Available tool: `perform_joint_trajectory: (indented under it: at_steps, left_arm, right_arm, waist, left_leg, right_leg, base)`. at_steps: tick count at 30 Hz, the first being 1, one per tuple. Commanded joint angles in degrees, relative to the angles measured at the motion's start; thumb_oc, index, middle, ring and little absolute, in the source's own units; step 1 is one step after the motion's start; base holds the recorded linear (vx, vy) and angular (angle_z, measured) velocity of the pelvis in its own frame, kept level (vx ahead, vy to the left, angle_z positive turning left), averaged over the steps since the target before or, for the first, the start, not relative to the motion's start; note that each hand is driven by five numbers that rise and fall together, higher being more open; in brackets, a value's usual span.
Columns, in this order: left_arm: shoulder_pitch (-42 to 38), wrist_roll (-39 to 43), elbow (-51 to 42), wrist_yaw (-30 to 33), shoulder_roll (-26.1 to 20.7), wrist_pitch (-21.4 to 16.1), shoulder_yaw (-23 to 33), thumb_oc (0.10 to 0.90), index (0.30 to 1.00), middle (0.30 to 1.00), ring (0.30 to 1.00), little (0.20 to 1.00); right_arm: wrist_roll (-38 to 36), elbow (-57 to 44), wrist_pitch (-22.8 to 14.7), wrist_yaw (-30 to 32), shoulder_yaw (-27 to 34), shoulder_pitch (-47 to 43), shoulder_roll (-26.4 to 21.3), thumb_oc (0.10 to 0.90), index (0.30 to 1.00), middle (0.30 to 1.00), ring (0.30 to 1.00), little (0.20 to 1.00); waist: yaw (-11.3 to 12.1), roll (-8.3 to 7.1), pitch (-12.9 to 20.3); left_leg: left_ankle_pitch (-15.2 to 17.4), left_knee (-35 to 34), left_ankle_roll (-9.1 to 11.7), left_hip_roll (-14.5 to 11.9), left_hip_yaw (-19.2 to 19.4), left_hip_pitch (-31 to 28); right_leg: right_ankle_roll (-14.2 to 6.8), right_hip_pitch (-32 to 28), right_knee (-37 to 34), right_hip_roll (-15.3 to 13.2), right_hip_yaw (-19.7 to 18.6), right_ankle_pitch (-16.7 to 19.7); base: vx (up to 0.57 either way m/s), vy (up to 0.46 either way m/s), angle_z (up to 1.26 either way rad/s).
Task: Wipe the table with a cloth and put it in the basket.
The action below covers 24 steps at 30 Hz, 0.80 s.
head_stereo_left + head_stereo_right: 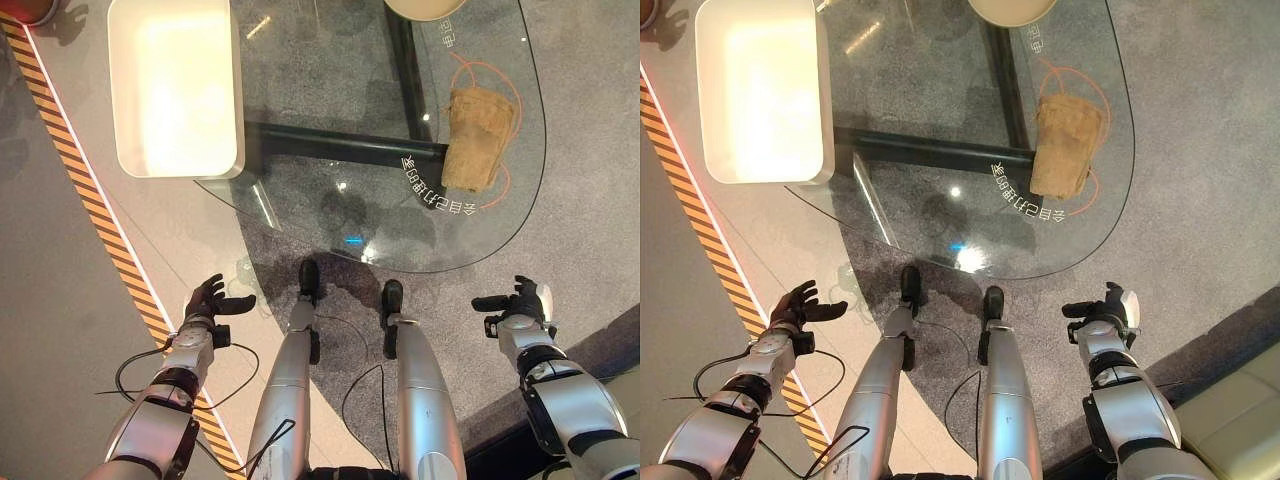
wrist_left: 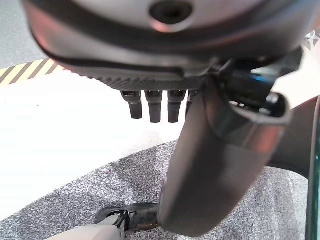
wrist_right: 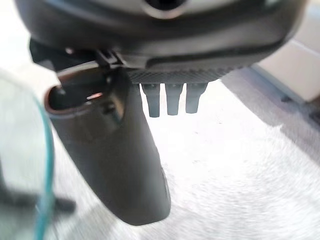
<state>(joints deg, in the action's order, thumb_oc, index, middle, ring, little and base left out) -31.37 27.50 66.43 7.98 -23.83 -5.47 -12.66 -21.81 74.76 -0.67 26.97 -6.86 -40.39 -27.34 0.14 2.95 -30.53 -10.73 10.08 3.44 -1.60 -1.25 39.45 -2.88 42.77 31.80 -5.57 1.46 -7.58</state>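
A tan cloth (image 1: 478,137) lies crumpled on the right part of the glass table (image 1: 330,215), inside an orange ring drawn on the glass. The white rectangular basket (image 1: 175,85) stands at the table's far left end. My left hand (image 1: 208,300) hangs low by the table's near left side, open and holding nothing; its straight fingers (image 2: 152,104) show in the left wrist view. My right hand (image 1: 520,300) hangs below the table's near right edge, open and holding nothing, well short of the cloth (image 1: 1068,145). Its fingers (image 3: 172,97) point out over the floor.
A round pale dish (image 1: 425,8) sits at the table's far edge. A dark frame bar (image 1: 340,142) runs under the glass. A yellow-and-black striped line (image 1: 95,215) crosses the floor on the left. A pale bench corner (image 1: 1240,420) stands at the lower right.
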Motion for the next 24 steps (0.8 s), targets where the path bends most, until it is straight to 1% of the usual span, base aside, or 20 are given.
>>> perform_joint_trajectory:
  at_steps: [1, 2, 3, 4, 5, 7, 9, 10, 11, 13, 14, 20, 24]
  left_arm:
    - [1.8, 2.4, 1.9, 1.8, -2.5, -2.1, 0.2, 0.8, 0.9, 0.9, 0.9, 0.9]
    - [2.3, 2.5, 1.3, 2.3, -2.3, -2.2, 0.2, 0.8, 0.9, 0.9, 0.9, 0.9]
    - [2.8, 2.7, 1.0, 2.8, -1.9, -2.5, 0.0, 0.8, 0.9, 0.9, 0.9, 0.9]
    - [3.0, 2.7, 0.7, 3.1, -1.7, -2.7, 0.1, 0.8, 0.9, 0.9, 0.9, 0.9]
    - [3.3, 3.0, 0.4, 3.6, -1.4, -2.9, -0.1, 0.8, 0.9, 0.9, 0.9, 0.9]
    - [3.5, 3.3, 0.7, 3.5, -1.3, -3.5, 0.0, 0.8, 0.9, 0.9, 0.9, 0.9]
    - [3.6, 3.6, 0.5, 3.8, -1.0, -3.7, -0.2, 0.8, 0.9, 0.9, 0.9, 0.9]
    - [3.6, 3.6, 0.5, 3.8, -1.0, -3.7, -0.2, 0.8, 0.9, 0.9, 0.9, 0.9]
    - [3.6, 3.8, 0.3, 3.9, -0.9, -3.7, -0.3, 0.8, 0.9, 0.9, 0.9, 0.9]
    - [3.4, 4.0, 0.2, 4.1, -0.6, -3.7, -0.8, 0.8, 0.9, 0.9, 0.9, 0.9]
    - [3.2, 4.2, 0.0, 4.1, -0.6, -3.6, -1.1, 0.8, 0.9, 0.9, 0.9, 0.9]
    - [3.8, 4.9, -0.2, 4.8, 0.4, -4.2, -2.1, 0.8, 0.9, 0.9, 0.9, 0.9]
    - [3.7, 5.0, 0.1, 4.4, 0.9, -4.5, -2.2, 0.8, 0.9, 0.9, 0.9, 0.9]
  right_arm:
    - [-8.0, -2.6, -9.7, 8.9, 4.1, 1.6, -6.8, 0.8, 0.9, 0.9, 0.9, 0.9]
    - [-9.1, -5.0, -10.8, 10.1, 4.7, 1.2, -6.8, 0.8, 0.9, 0.9, 0.9, 0.9]
    - [-10.1, -7.4, -12.6, 11.1, 5.3, 0.9, -6.7, 0.8, 0.9, 0.9, 0.9, 0.9]
    - [-10.4, -9.1, -13.0, 12.1, 5.3, 0.6, -6.6, 0.8, 0.9, 0.9, 0.9, 0.9]
    - [-10.1, -12.2, -15.2, 14.3, 5.5, 0.1, -6.2, 0.8, 0.9, 0.9, 0.9, 0.9]
    - [-10.2, -15.9, -16.1, 16.3, 5.3, -1.0, -6.6, 0.8, 0.9, 0.9, 0.9, 0.9]
    - [-9.5, -19.5, -17.8, 19.5, 4.8, -1.9, -6.6, 0.8, 0.9, 0.9, 0.9, 0.9]
    - [-9.5, -19.6, -17.8, 19.5, 4.8, -1.9, -6.6, 0.8, 0.9, 0.9, 0.9, 0.9]
    - [-9.3, -22.1, -18.8, 21.0, 4.7, -2.4, -6.3, 0.8, 0.9, 0.9, 0.9, 0.9]
    - [-6.8, -25.8, -20.5, 23.4, 3.9, -3.1, -5.8, 0.8, 0.9, 0.9, 0.9, 0.9]
    - [-5.7, -29.2, -19.8, 25.3, 2.8, -3.8, -5.7, 0.8, 0.9, 0.9, 0.9, 0.9]
    - [-1.8, -35.1, -19.6, 26.6, 0.4, -6.0, -5.0, 0.8, 0.9, 0.9, 0.9, 0.9]
    - [1.7, -40.2, -16.3, 27.0, -2.8, -8.1, -3.9, 0.8, 0.9, 0.9, 0.9, 0.9]
  waist:
    - [0.3, -0.77, 0.7]
    - [0.2, -0.74, 0.7]
    - [0.1, -0.75, 0.7]
    - [0.0, -0.72, 0.7]
    - [-0.1, -0.67, 0.7]
    - [-0.3, -0.61, 0.7]
    - [-0.4, -0.46, 0.7]
    - [-0.4, -0.46, 0.7]
    - [-0.5, -0.33, 0.7]
    - [-0.6, -0.07, 0.7]
    - [-0.7, 0.11, 0.7]
    - [-1.0, 0.76, 0.7]
    - [-0.9, 1.28, 0.7]
  left_leg:
    - [11.5, 10.7, -0.5, -0.4, -1.2, 1.0]
    - [11.5, 10.6, -0.5, -0.4, -1.2, 0.9]
    - [11.4, 10.4, -0.5, -0.4, -1.1, 0.9]
    - [11.4, 10.3, -0.5, -0.4, -1.1, 0.9]
    - [11.4, 10.1, -0.5, -0.3, -1.1, 0.9]
    - [11.3, 10.0, -0.4, -0.3, -1.0, 1.0]
    - [11.2, 10.0, -0.4, -0.1, -1.1, 1.3]
    - [11.2, 10.0, -0.4, -0.1, -1.1, 1.3]
    - [11.2, 10.0, -0.4, 0.0, -1.2, 1.4]
    - [11.0, 9.8, -0.5, 0.3, -1.4, 1.8]
    - [10.8, 9.5, -0.5, 0.4, -1.5, 2.0]
    - [10.6, 8.9, -0.4, 0.7, -1.5, 2.1]
    - [10.2, 8.4, -0.2, 0.8, -1.1, 1.9]
  right_leg:
    - [-2.7, -0.5, -8.7, -2.1, 0.7, 7.5]
    - [-2.7, -0.4, -8.8, -2.0, 0.7, 7.6]
    - [-2.7, -0.5, -9.0, -2.0, 0.7, 7.7]
    - [-2.7, -0.5, -9.1, -2.0, 0.7, 7.7]
    - [-2.7, -0.4, -9.3, -2.0, 0.7, 7.7]
    - [-2.6, -0.3, -9.6, -2.1, 0.7, 7.9]
    - [-2.5, 0.0, -9.7, -2.1, 0.6, 7.8]
    - [-2.5, 0.0, -9.7, -2.1, 0.6, 7.8]
    - [-2.5, 0.1, -9.7, -2.1, 0.5, 7.8]
    - [-2.4, 0.5, -9.9, -2.0, 0.3, 7.8]
    - [-2.4, 0.7, -10.2, -2.0, 0.2, 8.0]
    - [-2.2, 1.0, -10.5, -2.0, -0.2, 7.8]
    - [-2.0, 0.8, -11.1, -2.4, -0.2, 7.7]
  base:
    - [0.0, 0.0, 0.0]
    - [0.0, 0.0, 0.0]
    - [0.0, 0.0, 0.0]
    - [0.0, 0.026, -0.03]
    - [-0.01, 0.029, -0.04]
    - [-0.01, 0.034, -0.04]
    - [0.0, 0.016, -0.01]
    - [0.0, 0.0, 0.0]
    - [0.0, 0.0, 0.0]
    - [0.0, 0.0, 0.0]
    - [0.0, 0.0, 0.0]
    - [0.0, 0.013, 0.0]
    - [0.01, 0.048, -0.02]
